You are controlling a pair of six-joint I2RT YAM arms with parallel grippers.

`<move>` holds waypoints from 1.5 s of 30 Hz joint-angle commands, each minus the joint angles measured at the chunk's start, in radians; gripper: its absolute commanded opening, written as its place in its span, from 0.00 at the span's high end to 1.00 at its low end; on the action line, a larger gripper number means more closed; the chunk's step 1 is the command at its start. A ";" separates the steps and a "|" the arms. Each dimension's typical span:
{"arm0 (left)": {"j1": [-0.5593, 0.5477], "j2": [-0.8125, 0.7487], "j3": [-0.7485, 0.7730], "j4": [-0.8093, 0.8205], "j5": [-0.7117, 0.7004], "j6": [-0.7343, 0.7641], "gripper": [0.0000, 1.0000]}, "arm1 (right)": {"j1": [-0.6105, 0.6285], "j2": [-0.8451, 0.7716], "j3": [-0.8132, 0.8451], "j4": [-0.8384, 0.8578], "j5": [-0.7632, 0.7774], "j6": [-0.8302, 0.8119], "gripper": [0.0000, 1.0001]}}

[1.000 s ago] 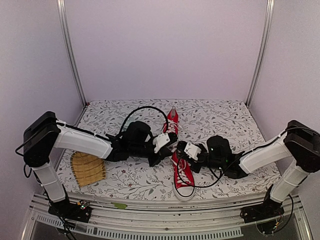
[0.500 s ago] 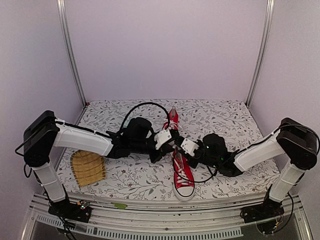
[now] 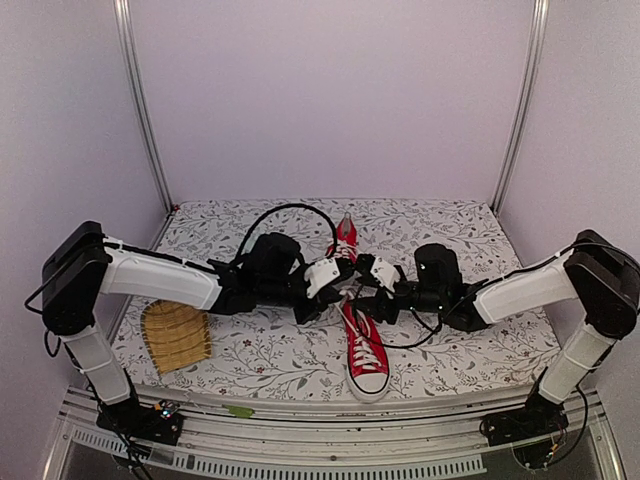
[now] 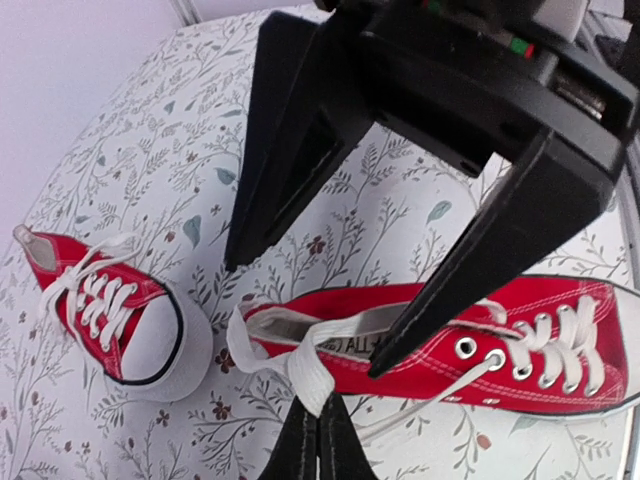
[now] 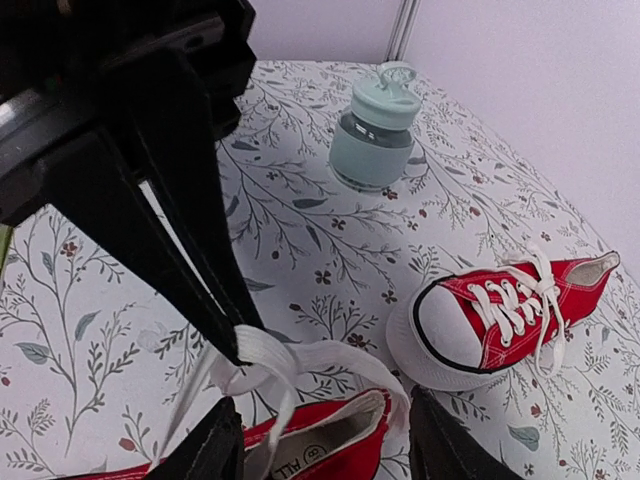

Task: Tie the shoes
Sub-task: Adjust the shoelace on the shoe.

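Two red shoes with white laces lie on the floral cloth: the near shoe [image 3: 368, 352] [image 4: 470, 345] and the far shoe [image 3: 345, 238] [image 4: 118, 312] [image 5: 505, 312]. My left gripper [image 3: 340, 287] [image 4: 318, 402] hovers over the near shoe's heel, shut on a loop of its white lace [image 4: 300, 368] [image 5: 262, 352]. My right gripper [image 3: 363, 289] [image 5: 322, 402] faces it from the right, open. Its fingers [image 4: 300, 140] straddle the heel opening and the lace loop without pinching either.
A mint-green lidded jar [image 5: 373, 128] stands on the cloth beyond the shoes in the right wrist view. A woven straw mat [image 3: 175, 336] lies at the left front. White walls and metal posts close in the table at the sides and back.
My right gripper has gone from nearly shut to wide open and moved up and back. The left gripper stays shut on the lace, raised slightly.
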 commanded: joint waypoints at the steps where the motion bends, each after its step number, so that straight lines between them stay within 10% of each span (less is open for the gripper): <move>1: 0.002 -0.035 0.000 0.013 -0.018 0.013 1.00 | -0.026 0.095 0.089 -0.038 -0.075 0.046 0.43; 45: -0.002 -0.070 -0.031 0.138 0.101 -0.006 1.00 | -0.131 0.170 0.107 0.093 -0.465 0.047 0.52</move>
